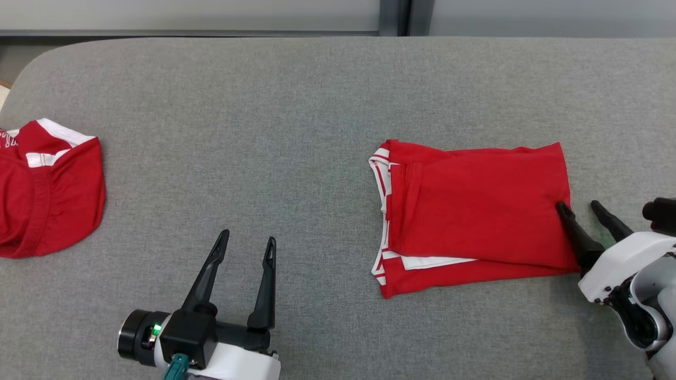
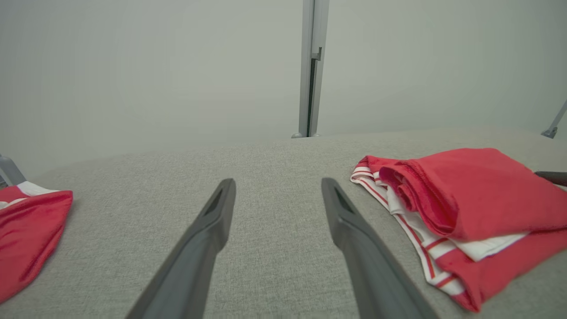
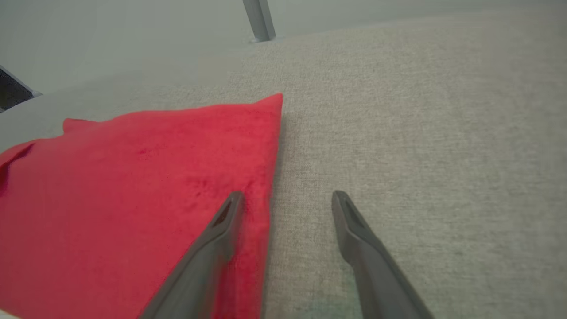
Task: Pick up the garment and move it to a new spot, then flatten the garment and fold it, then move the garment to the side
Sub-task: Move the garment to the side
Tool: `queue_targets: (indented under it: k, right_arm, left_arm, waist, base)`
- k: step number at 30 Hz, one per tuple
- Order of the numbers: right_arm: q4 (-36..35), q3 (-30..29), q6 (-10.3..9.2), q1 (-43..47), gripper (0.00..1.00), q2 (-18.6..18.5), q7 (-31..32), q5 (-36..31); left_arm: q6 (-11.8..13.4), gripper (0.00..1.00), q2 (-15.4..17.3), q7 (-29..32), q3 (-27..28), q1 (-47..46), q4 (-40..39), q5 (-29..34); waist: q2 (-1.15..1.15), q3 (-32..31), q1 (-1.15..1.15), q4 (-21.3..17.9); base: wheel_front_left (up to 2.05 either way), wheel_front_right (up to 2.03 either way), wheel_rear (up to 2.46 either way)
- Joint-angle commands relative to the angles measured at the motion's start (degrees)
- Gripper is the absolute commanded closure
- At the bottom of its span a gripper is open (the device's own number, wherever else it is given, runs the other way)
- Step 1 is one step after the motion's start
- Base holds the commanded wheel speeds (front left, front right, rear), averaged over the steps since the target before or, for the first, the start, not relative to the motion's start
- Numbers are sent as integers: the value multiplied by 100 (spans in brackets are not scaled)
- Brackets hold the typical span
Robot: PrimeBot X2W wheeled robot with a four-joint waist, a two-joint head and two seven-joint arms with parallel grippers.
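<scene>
Grey woven cloth covers the table (image 1: 296, 95) from edge to edge, with a pale wall and one grey post (image 1: 393, 16) behind it. At the far left lies a second red garment (image 1: 47, 190) with white trim, loosely bunched and partly cut off by the frame. It is well apart from both arms.

Next along is the left gripper (image 1: 249, 236), low over bare cloth. Its two dark fingers are spread wide with nothing between them, and they point away from the robot.

Right of centre lies the folded garment (image 1: 475, 206), a flat red rectangle with white-striped layers showing along its left and near edges. Its long axis runs across the table, left to right. It looks already folded, so moving it to the side is probably what remains.

At the far right is the right gripper (image 1: 578, 204), also spread wide and holding nothing. The garment's right-hand short edge runs between its fingers. The inner finger overlies the red cloth at the near right corner and the outer one is over bare table. Whether the inner tip presses on the fabric I cannot tell.

This arm is clearly the nearer one, and the bulk of the garment lies to the left of its fingers. A grasp from here would probably take that right edge.
</scene>
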Motion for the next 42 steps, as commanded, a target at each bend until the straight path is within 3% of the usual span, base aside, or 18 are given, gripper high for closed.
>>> queue_targets:
  k: [1,4,5,6,7,12,20,27,33,34,35,36,39,42]
  right_arm:
    - [-8,144,-1,-104,0,-26,119,244]
    - [18,433,-1,-204,0,-89,249,528]
    - [20,522,-1,-238,60,-96,244,597]
    - [15,611,-1,-275,99,-127,210,635]
    - [14,672,-1,-344,100,-180,139,671]
    - [82,753,-9,-774,100,-507,-265,543]
    - [473,662,-7,-1998,100,-1264,-895,-241]
    - [863,103,-7,-2917,100,-2062,-938,-897]
    - [1054,-394,-7,-3316,100,-2439,-891,-1318]
    - [1089,-450,-7,-3383,81,-2476,-885,-1424]
    - [1141,-548,-7,-3457,8,-2495,-905,-1549]
    - [1191,-642,-7,-3548,0,-2463,-963,-1671]
    - [1299,-904,-6,-3734,0,-2279,-1198,-2335]
    - [1139,-1130,-6,-3550,0,-1694,-1403,-2917]
  left_arm:
    - [20,0,20,-11,-10,-158,-9,1]
    - [38,0,20,-11,-36,-240,-29,-13]
    - [44,0,20,-11,-43,-267,-35,-15]
    - [49,0,20,-11,-54,-297,-35,-15]
    - [49,0,20,-11,-58,-330,-41,-8]
    - [18,0,18,-11,-32,-449,-79,64]
    - [-234,0,47,-10,64,-844,-342,400]
    - [-451,0,291,-10,-52,-1333,-891,706]
    - [-535,0,461,-11,-175,-1600,-1398,754]
    - [-542,0,488,-10,-198,-1637,-1432,758]
    - [-543,0,498,-11,-221,-1670,-1457,754]
    - [-549,0,504,-10,-250,-1697,-1461,747]
    - [-524,0,488,-5,-330,-1742,-1407,701]
    - [-414,0,425,-5,-346,-1665,-1293,625]
  waist:
    - [0,144,0,63]
    - [0,278,0,78]
    - [0,323,0,80]
    - [0,368,0,81]
    - [0,419,0,77]
    - [0,672,0,-18]
    - [0,1464,0,-470]
    - [0,2236,0,-854]
    - [0,2620,0,-1073]
    - [0,2660,0,-1090]
    - [0,2688,0,-1096]
    - [0,2703,0,-1096]
    - [0,2622,0,-1050]
    - [0,2300,0,-952]
  base:
    - [0,0,0]
    - [0,0,0]
    - [0,0,0]
    - [0,0,0]
    - [0,0,0]
    - [0,0,0]
    - [0,0,0]
    - [0,0,0]
    - [0,0,0]
    - [0,0,0]
    - [0,0,0]
    - [0,0,0]
    - [0,0,0]
    - [0,0,0]
